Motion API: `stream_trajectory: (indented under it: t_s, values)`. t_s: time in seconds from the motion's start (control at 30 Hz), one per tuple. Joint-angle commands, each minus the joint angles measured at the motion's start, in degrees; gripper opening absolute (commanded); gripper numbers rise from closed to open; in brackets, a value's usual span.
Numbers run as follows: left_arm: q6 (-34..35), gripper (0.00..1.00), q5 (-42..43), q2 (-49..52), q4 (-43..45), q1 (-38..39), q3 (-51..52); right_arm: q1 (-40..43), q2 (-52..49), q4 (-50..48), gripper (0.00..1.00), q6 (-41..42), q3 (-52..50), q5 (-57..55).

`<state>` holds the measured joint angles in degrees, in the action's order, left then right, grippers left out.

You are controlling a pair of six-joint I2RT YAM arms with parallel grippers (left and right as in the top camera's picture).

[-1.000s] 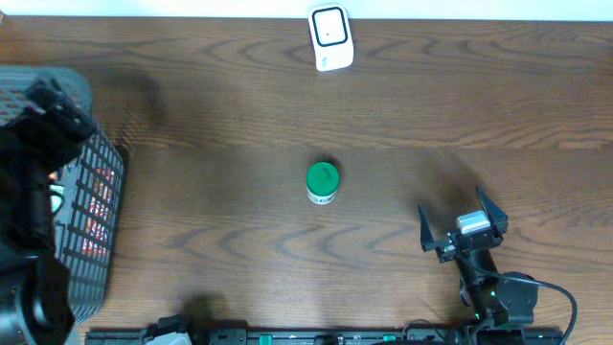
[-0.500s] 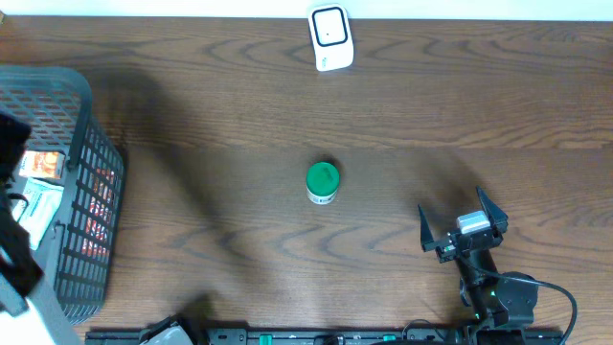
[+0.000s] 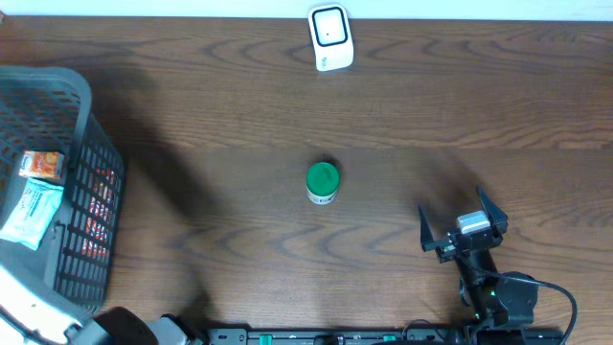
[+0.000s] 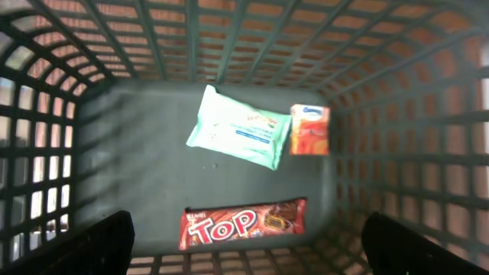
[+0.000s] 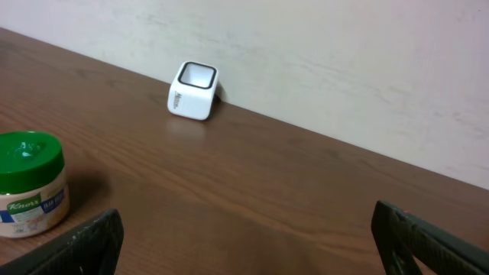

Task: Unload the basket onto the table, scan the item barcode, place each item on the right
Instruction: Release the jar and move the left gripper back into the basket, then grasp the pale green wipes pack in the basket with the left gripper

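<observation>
The right gripper [image 3: 449,199] sits low over the wooden table [image 3: 192,115] with its two dark fingers [image 3: 422,228] spread wide apart and nothing between them. From its wrist camera the fingers [image 5: 88,246] frame the bottom corners of the view, and only bare tabletop lies between them.

The green-lidded jar [image 3: 323,182], the item to be scanned, stands upright ahead of this gripper and off to its left, well apart from the fingertips. In the wrist view the jar [image 5: 27,183] shows a pale label under its lid; I cannot make out a barcode on it. Farther ahead of the gripper, beyond the jar and close to the wall at the table's far edge, stands the white scanner [image 3: 330,36], a small box with a dark-rimmed window [image 5: 193,90].

The left gripper [image 4: 248,220] hangs over the dark basket [image 3: 96,192], looking straight down into it, its fingers [image 4: 95,246] set wide apart and holding nothing. Directly below it on the basket floor lies a red Top bar [image 4: 244,223]. Ahead of that lie a pale green packet [image 4: 241,136], tilted, and just beside it a small orange carton [image 4: 309,128]. The jar is far off to this gripper's side, outside the basket.
</observation>
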<state>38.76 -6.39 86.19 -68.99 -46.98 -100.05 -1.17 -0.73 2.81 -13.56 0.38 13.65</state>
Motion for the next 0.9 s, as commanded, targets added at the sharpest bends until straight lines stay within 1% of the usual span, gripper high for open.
stream_trajectory:
  t_s: [0.0,0.17,0.37,0.53,0.73,0.87]
  values:
    - [-3.02,0.95,-0.74,4.28,-0.35,-0.31,2.03,0.33,0.02,0.26,0.99,0.9,-0.07,-0.07]
    - [-4.22,0.96,-0.74,8.79,0.28,-0.37,6.75,0.33,0.02,0.26,0.99,0.9,-0.07,-0.09]
    - [-4.55,0.96,0.22,8.9,7.1,-2.19,16.57,0.33,0.02,0.26,0.99,0.9,-0.07,-0.07]
    - [-8.55,0.96,6.05,8.9,14.78,-5.64,24.9,0.33,0.02,0.26,0.99,0.9,-0.07,-0.07]
    - [-12.68,0.96,18.73,8.9,25.97,-9.38,32.35,0.33,0.02,0.26,0.99,0.9,-0.07,-0.07]
    - [-12.61,0.96,19.93,8.9,30.8,-10.78,36.74,0.33,0.02,0.26,0.99,0.9,-0.07,-0.07]
